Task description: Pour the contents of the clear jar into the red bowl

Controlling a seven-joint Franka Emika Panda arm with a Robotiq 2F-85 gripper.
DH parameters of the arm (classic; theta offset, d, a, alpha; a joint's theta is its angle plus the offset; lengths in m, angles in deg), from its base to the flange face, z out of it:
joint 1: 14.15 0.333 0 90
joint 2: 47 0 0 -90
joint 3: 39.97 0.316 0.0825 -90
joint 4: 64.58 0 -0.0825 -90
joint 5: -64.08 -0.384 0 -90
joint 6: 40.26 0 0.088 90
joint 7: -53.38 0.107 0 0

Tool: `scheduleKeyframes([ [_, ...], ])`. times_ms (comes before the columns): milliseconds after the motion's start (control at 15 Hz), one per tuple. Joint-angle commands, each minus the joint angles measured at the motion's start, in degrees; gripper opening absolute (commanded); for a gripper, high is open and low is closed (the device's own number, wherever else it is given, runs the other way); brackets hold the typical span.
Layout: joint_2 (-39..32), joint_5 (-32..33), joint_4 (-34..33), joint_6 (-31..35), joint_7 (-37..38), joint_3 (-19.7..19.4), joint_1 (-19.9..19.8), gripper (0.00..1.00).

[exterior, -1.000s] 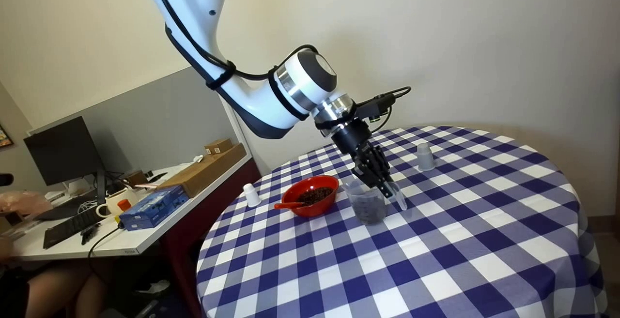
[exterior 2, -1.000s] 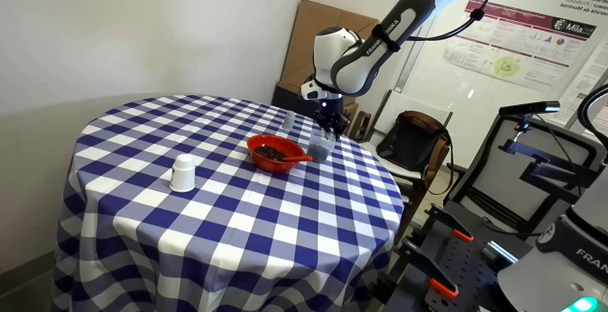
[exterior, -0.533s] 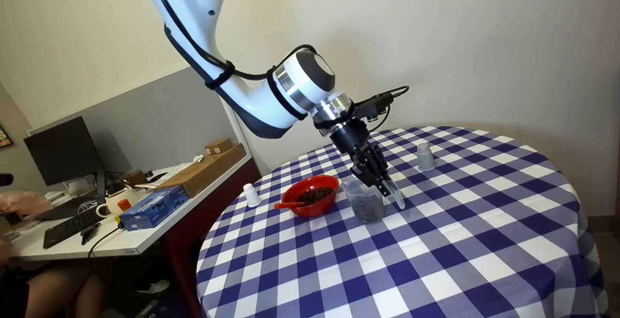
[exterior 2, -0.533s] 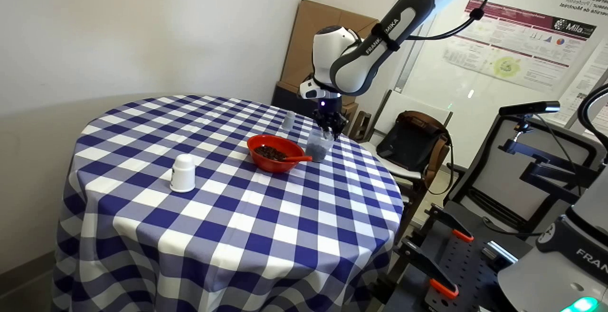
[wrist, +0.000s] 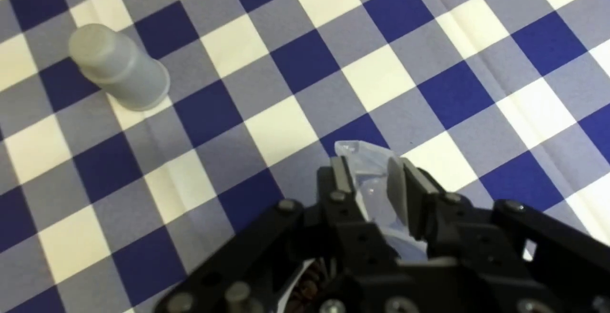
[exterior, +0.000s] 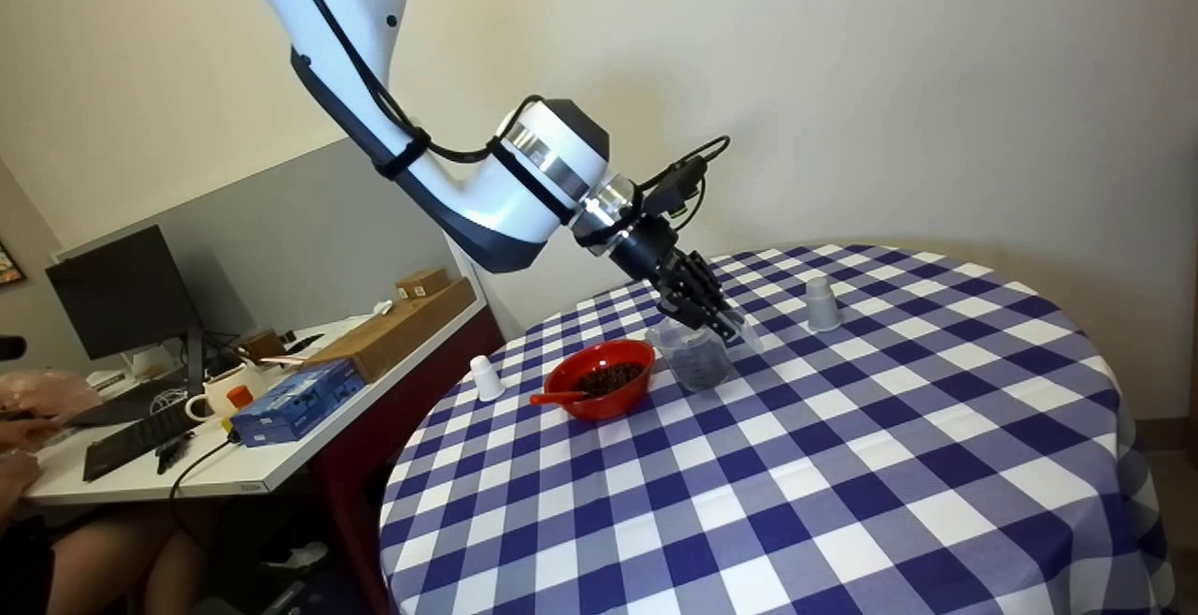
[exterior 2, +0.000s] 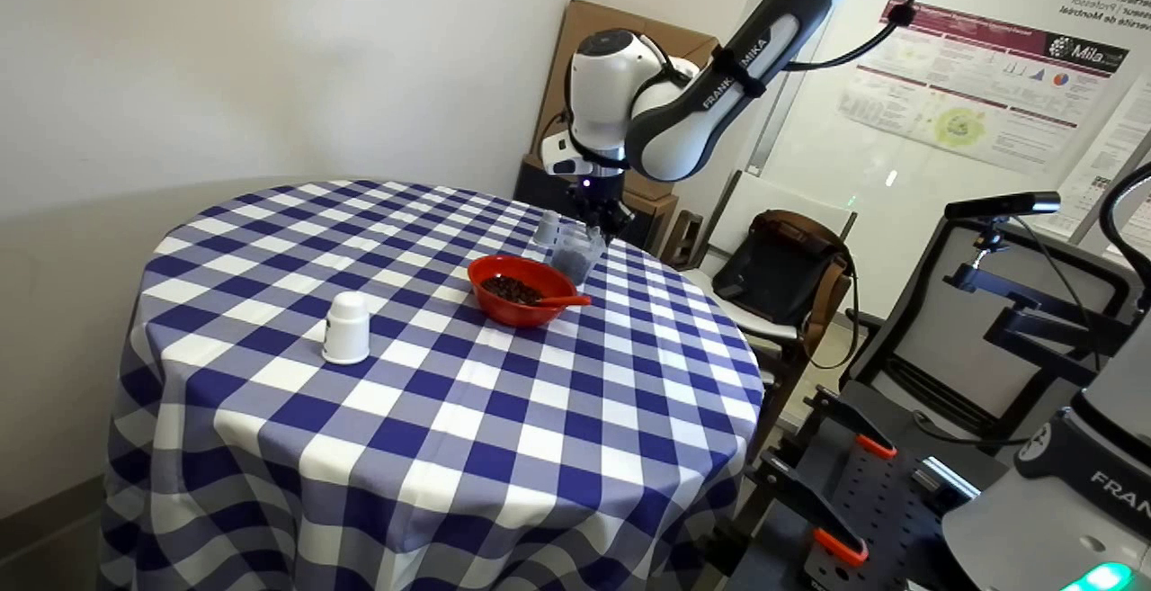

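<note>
We have the clear jar just beside the red bowl, near upright and perhaps slightly tipped; whether its base is clear of the table, or its wall touches the bowl, we cannot tell for sure. The jaws are clenched on its handle: in the wrist view we see the translucent strip held between both pads. We judge the jar to be plastic, light in itself and stiff enough to keep its shape, with a smooth surface that could slip under a weak squeeze. Most of the weight probably comes from the dark brown contents in its lower part; they look loose and should slide toward the mouth once we tip it, shifting the load. Because the handle stands off to one side, we expect the jar to want to twist in the grasp, so a firm hold along the handle's length seems best; squeezing the wall instead would risk flexing it. Spilling worries us more than cracking. The bowl has dark brown pieces in it and a red utensil over its rim, so we would pour slowly, away from that utensil.
</note>
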Motion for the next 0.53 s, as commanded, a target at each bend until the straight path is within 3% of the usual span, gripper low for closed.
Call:
scheduleKeyframes([
  [0, 2.6, 13.8, 2.4, 1.4, 12.7, -1.9, 3.7, 0.1],
  [467, 6.6, 38.6, 6.2, -3.2, 36.8, 2.7, 5.7, 0.1],
])
